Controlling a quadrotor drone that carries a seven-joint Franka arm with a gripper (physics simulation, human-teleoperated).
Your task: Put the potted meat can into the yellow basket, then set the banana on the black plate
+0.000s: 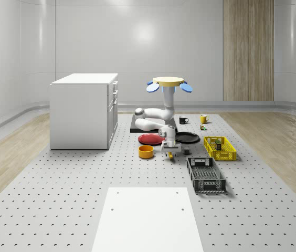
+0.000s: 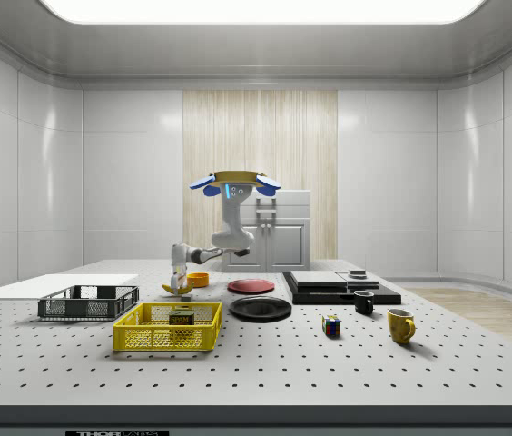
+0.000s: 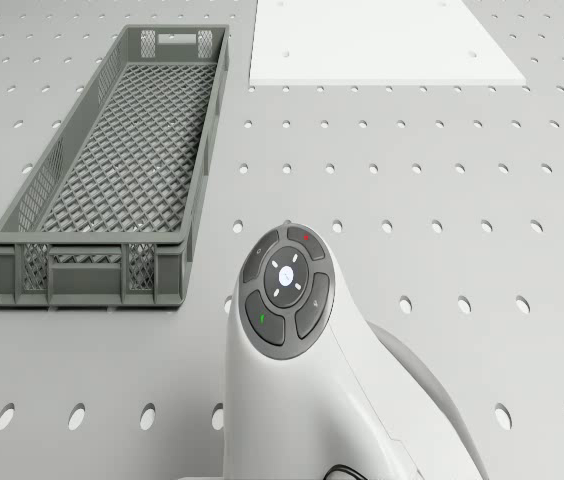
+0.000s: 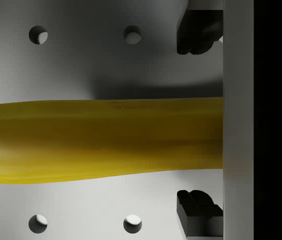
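Observation:
The banana (image 4: 101, 140) lies on the perforated table, and in the side view the banana (image 2: 180, 290) sits beside the orange bowl. My gripper (image 4: 198, 121) is down over it and open, one fingertip (image 4: 197, 31) on each side with a gap to the peel. The gripper (image 1: 171, 151) hangs at table level from the bent white arm. The drone (image 1: 169, 83) hovers high above the plates. The potted meat can (image 2: 182, 318) rests inside the yellow basket (image 2: 147, 338), which stands at the whole-scene view's right (image 1: 207, 145). The black plate (image 1: 188, 137) lies just behind the gripper.
A red plate (image 1: 150, 139) and an orange bowl (image 1: 146, 151) lie to one side of the gripper. A grey crate (image 1: 205, 174) lies in front of the basket. A white cabinet (image 1: 85, 110), black slab (image 2: 342, 289), two mugs (image 2: 400, 324) and a colour cube (image 2: 330, 325) stand further off.

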